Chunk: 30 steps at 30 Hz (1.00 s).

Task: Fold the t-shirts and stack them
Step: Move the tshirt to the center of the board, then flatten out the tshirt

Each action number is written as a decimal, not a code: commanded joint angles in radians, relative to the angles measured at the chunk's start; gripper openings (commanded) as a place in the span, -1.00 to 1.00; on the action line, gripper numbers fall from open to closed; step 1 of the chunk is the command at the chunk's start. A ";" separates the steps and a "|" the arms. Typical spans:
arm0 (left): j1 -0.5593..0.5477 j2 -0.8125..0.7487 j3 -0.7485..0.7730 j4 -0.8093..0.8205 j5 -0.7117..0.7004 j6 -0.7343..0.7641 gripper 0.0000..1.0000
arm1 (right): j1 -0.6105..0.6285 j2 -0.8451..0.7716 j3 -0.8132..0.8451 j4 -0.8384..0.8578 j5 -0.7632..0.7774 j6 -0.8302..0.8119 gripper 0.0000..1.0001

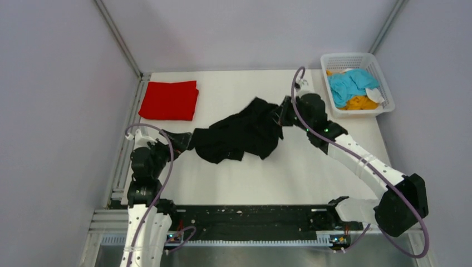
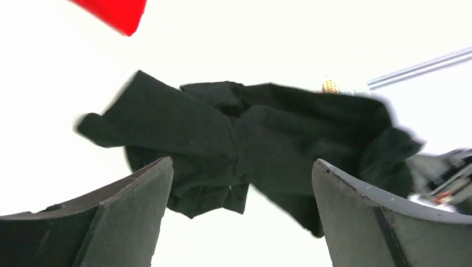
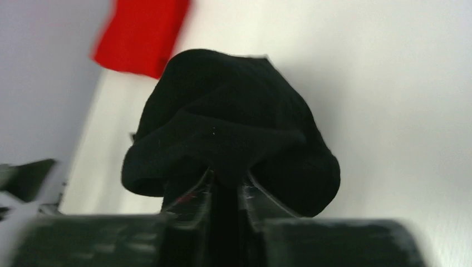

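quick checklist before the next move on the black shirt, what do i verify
1. Grip: right gripper shut on the black t-shirt edge: ok.
2. Free hand: left gripper open at the shirt's other end, holding nothing: ok.
3. Shirt spread flat for folding: not ok, it lies bunched.
4. Stack: red t-shirt folded, apart from the black one: ok.
5. The basket emptied: not ok, light blue t-shirt and orange t-shirt lie inside.

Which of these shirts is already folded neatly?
The red shirt at the far left: it lies as a flat, tidy rectangle. The black shirt is crumpled in the middle, and the blue shirt and orange shirt are bunched in the basket.
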 commanded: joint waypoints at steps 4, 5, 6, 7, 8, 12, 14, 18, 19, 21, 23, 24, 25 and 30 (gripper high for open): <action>0.001 0.098 -0.029 0.028 -0.056 -0.031 0.98 | -0.144 -0.089 -0.318 -0.040 0.288 0.027 0.95; 0.001 0.128 -0.033 0.036 -0.056 -0.031 0.98 | -0.145 -0.090 -0.295 -0.097 0.357 0.003 0.98; 0.001 0.166 -0.035 0.047 -0.056 -0.033 0.98 | -0.145 -0.091 -0.269 -0.155 0.424 -0.006 0.98; 0.001 0.204 -0.033 0.060 -0.055 -0.027 0.98 | -0.145 -0.097 -0.248 -0.199 0.492 -0.011 0.98; 0.001 0.260 -0.028 0.068 -0.058 -0.018 0.98 | -0.145 -0.108 -0.237 -0.231 0.538 -0.012 0.98; 0.000 0.444 0.030 0.055 -0.104 0.015 0.98 | -0.144 -0.189 -0.291 -0.229 0.544 -0.009 0.98; 0.001 0.542 0.074 0.064 -0.124 0.032 0.98 | -0.144 -0.235 -0.345 -0.184 0.470 -0.017 0.98; 0.001 0.755 0.151 0.066 -0.116 0.035 0.95 | -0.144 -0.329 -0.453 -0.083 0.352 -0.049 0.98; 0.001 0.805 0.165 0.083 -0.104 0.035 0.92 | -0.144 -0.354 -0.473 -0.061 0.335 -0.061 0.98; 0.001 0.895 0.188 0.117 -0.073 0.031 0.86 | -0.144 -0.398 -0.506 -0.017 0.310 -0.069 0.98; 0.000 0.969 0.206 0.164 -0.023 0.027 0.77 | -0.143 -0.418 -0.524 0.021 0.281 -0.077 0.97; 0.001 1.003 0.212 0.181 0.016 0.020 0.71 | -0.143 -0.422 -0.527 0.029 0.269 -0.081 0.97; 0.001 1.035 0.214 0.221 0.049 0.015 0.65 | -0.144 -0.422 -0.526 0.033 0.260 -0.087 0.97; -0.012 1.169 0.206 0.331 0.149 -0.009 0.48 | -0.144 -0.390 -0.524 0.055 0.300 -0.095 0.94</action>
